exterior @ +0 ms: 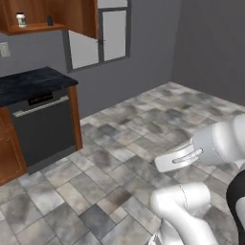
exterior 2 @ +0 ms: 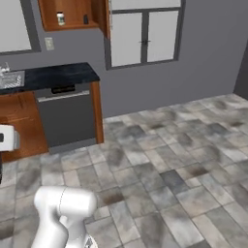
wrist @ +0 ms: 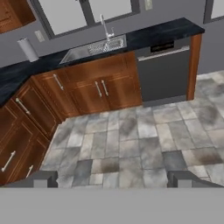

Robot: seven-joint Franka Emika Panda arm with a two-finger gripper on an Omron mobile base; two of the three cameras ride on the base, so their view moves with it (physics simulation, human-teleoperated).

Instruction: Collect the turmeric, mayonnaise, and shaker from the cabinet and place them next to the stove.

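Still at the collecting step, jaws (wrist: 112,178) apart and empty, far from the open cabinet (exterior: 72,16) where the mayonnaise (exterior: 21,19) stands near the shelf's front edge; next, driving closer and reaching up.

The open reddish-brown wooden wall cabinet (exterior: 72,16) holds a squat white jar (exterior: 21,20) near its shelf's front edge and a small dark item (exterior: 50,21) beside it. Below stands a black-topped counter (exterior: 33,81).

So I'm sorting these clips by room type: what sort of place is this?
A home kitchen, rendered. A steel sink with a faucet sits in a dark countertop, a dishwasher stands under it, and an open wooden wall cabinet holds small containers.
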